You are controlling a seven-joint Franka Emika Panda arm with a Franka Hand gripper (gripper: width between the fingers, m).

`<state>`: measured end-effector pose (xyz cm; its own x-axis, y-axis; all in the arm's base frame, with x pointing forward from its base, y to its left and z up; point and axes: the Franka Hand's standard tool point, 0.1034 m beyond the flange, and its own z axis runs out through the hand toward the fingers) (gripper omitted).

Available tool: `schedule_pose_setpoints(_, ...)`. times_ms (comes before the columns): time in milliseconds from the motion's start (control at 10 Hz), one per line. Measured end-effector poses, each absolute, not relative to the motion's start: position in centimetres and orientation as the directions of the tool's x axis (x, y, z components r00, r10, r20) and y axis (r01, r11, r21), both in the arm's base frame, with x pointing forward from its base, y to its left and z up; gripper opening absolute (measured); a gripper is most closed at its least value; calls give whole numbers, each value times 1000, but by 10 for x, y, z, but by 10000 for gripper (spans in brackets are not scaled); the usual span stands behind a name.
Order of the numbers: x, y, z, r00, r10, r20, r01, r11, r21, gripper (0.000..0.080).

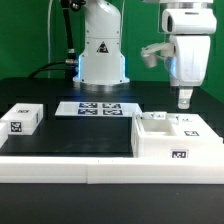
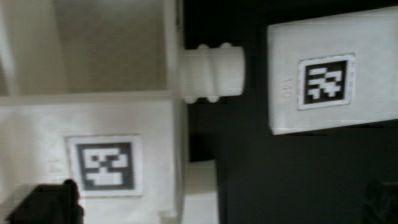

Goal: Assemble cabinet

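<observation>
The cabinet (image 1: pixel 170 136) is a large white box-shaped body at the front of the exterior view's right, with tagged panels on top and a tag on its front. My gripper (image 1: pixel 184 99) hangs just above its far side, open and empty. In the wrist view the gripper (image 2: pixel 214 205) has dark fingertips (image 2: pixel 45 205) set wide apart at the frame's edges. Between and beyond them lie a tagged cabinet face (image 2: pixel 107 160), a ribbed white knob (image 2: pixel 210 72) and a separate tagged white panel (image 2: pixel 329 80) on black table.
A small white block (image 1: pixel 22 118) with several tags sits at the exterior view's left. The marker board (image 1: pixel 100 108) lies in front of the robot base (image 1: pixel 102 55). A white rail (image 1: pixel 90 170) runs along the table's front edge.
</observation>
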<state>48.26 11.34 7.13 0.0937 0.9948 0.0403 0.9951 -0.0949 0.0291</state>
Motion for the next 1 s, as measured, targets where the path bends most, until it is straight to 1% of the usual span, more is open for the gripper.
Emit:
schedule_pose_setpoints(200,455,108,64,95,994,48,995,-97,38,797)
schedule_pose_setpoints(600,458,108,64,97,994,47,994,-99,36,797)
schedule_pose_setpoints(700,455,107,63,93,994,51,995,-95,42,797)
schedule_pose_setpoints(1000,422,97,42,93,993,68,995,-95,36,797)
